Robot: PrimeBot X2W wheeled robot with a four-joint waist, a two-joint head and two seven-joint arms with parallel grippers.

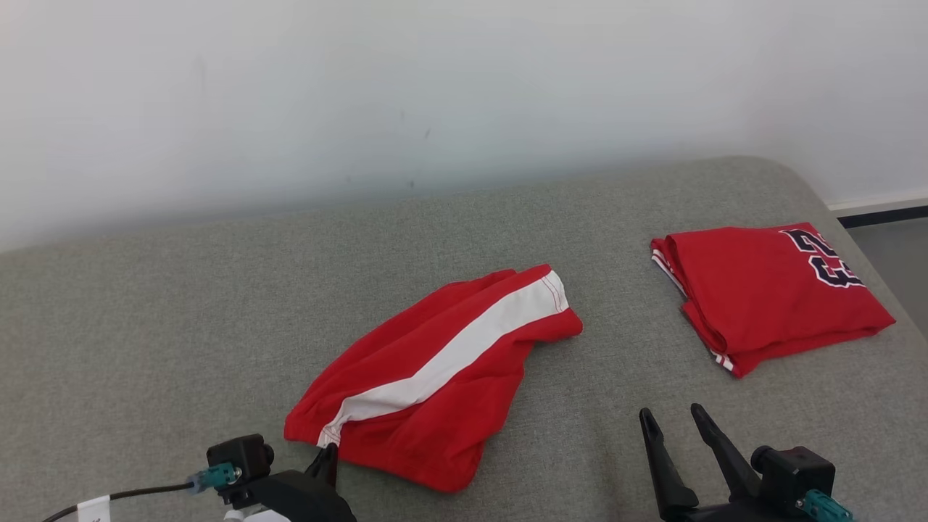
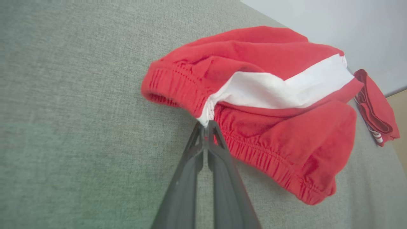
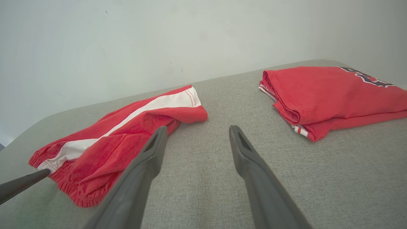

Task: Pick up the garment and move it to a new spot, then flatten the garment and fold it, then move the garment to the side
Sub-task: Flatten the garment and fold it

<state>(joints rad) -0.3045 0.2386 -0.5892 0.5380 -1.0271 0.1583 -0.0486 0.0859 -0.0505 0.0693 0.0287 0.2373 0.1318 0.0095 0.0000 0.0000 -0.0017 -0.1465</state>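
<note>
The red shorts with a white side stripe (image 1: pixel 442 370) lie rumpled on the grey woven upholstered surface (image 1: pixel 181 326), just toward 6 o'clock of the head view's centre. The left gripper (image 1: pixel 328 455), at 7 o'clock, has its fingers together, pinching the waistband at the stripe's end. The right gripper (image 1: pixel 673 415), at 5 o'clock, stands apart, holding nothing. I judge this is only the first pickup: moving, flattening, folding and setting aside all remain. A folded red jersey with dark numerals (image 1: pixel 768 290) sits at 3 o'clock

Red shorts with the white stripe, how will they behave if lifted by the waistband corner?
Probably floppy: the red shorts lie rumpled in soft folds, so they should drape and hang from the left gripper, closed at the elastic waistband. Likely light, since the fabric looks thin. The woven grey cushion may drag on them rather than let them slide.
</note>
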